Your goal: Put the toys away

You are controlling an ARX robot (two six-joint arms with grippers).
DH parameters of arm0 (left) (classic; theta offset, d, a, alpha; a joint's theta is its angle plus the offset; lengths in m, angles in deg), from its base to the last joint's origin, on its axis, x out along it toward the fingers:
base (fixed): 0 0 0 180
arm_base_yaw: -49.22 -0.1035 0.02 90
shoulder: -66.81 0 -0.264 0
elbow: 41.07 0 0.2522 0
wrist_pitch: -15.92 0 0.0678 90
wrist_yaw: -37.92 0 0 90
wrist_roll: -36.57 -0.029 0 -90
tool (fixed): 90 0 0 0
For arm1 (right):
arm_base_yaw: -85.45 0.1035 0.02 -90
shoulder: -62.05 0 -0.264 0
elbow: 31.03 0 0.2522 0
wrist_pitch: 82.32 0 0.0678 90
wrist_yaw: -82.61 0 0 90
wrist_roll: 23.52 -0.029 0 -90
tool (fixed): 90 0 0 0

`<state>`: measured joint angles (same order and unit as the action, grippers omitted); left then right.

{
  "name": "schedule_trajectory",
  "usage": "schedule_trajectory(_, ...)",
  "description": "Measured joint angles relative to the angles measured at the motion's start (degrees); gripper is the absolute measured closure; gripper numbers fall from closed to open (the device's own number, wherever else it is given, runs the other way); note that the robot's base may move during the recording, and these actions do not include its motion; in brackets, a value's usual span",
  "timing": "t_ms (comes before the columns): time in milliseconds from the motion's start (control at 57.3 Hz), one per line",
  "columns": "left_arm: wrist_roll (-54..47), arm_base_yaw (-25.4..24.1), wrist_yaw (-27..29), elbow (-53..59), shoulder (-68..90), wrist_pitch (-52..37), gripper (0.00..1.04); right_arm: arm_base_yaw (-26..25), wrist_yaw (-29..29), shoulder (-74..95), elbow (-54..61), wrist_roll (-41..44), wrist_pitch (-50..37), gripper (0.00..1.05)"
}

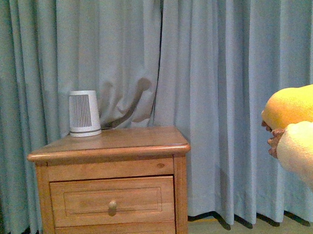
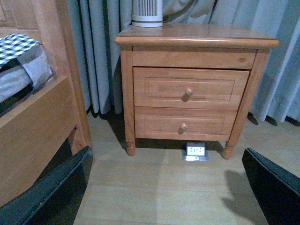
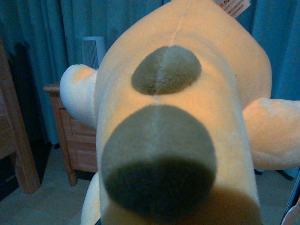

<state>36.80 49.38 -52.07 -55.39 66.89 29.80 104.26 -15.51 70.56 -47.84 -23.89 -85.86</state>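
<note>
- Though the left claw (image 2: 166, 154) hangs spread wide, its two dark fingers (image 2: 51, 187) frame only bare wooden floor (image 2: 154, 192).
- Across that strip of floor stands the table (image 2: 197, 42). Both of its drawers (image 2: 159, 89) are shut, and each has a round knob (image 2: 188, 93).
- A white ribbed device (image 1: 84, 113) stands upright on the table top, toward the back left corner.
- A floor socket (image 2: 196, 151) sits just under the table's front edge, between the legs.
- A bed frame (image 2: 42, 117) with checked bedding (image 2: 16, 44) rises close beside one finger of the left claw, near the table.
- Curtains (image 1: 206, 69) hang behind everything, down to the floor.
- The toy (image 3: 178, 117) fills the right wrist view, right up against the camera. It shows two grey-brown patches, a limb out to each side and a tag at its far end.
- The right claw is hidden by the toy, so I cannot tell whether it is pinching or spread.
- In the front view the toy pokes in at the right edge, in the air. It is about level with the table top and well apart from it.
- Only curtain shows between the toy and the table's right edge.
</note>
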Motion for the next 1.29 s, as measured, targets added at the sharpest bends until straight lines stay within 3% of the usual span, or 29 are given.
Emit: schedule_trajectory(1292,0.0,-0.02,0.02,0.0,-0.02,0.02,0.06,0.04,-0.04,0.0,0.07,0.02,0.0,0.85)
